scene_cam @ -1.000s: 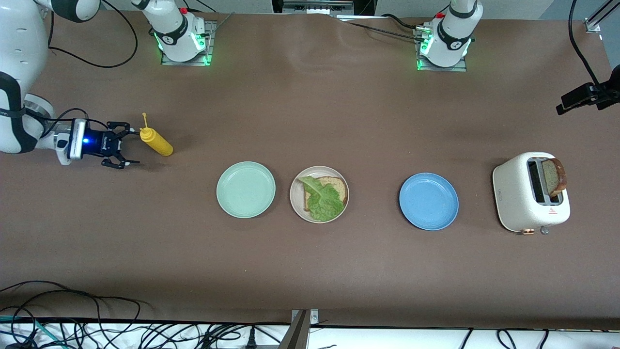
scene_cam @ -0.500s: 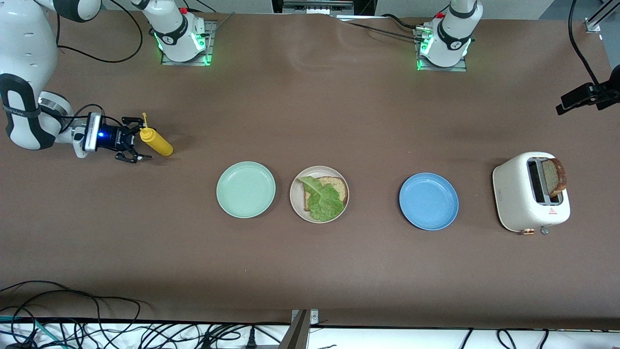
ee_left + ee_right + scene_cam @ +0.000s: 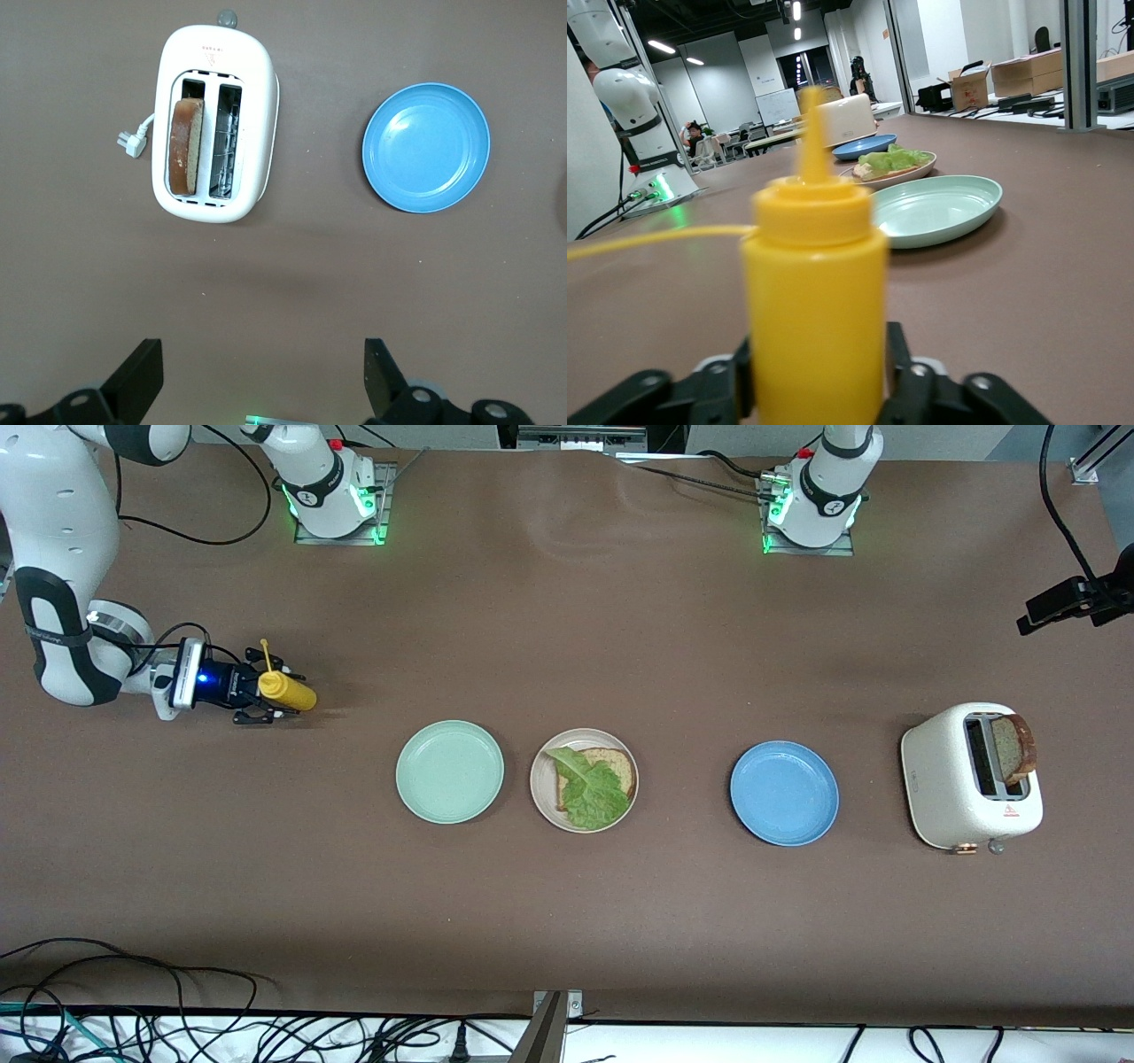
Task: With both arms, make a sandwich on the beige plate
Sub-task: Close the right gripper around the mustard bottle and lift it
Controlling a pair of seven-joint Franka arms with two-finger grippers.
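Note:
The beige plate (image 3: 540, 779) sits mid-table with one brown bread slice (image 3: 622, 767) and a green lettuce leaf (image 3: 589, 790) on top of it. A second bread slice (image 3: 1015, 746) stands in the white toaster (image 3: 957, 797) at the left arm's end; it also shows in the left wrist view (image 3: 185, 146). My right gripper (image 3: 268, 691) is open at the right arm's end, its fingers close on either side of a yellow squeeze bottle (image 3: 289, 693) that fills the right wrist view (image 3: 815, 266). My left gripper (image 3: 263, 350) is open and empty, high over the table beside the toaster (image 3: 252, 106); it shows at the right edge of the front view.
A mint green plate (image 3: 449, 771) lies beside the beige plate toward the right arm's end. A blue plate (image 3: 784, 793) lies between the beige plate and the toaster. Cables run along the table edge nearest the front camera.
My right gripper has moved along the table toward the yellow bottle, and its fingers now straddle it. The bottle, plates and toaster have not moved.

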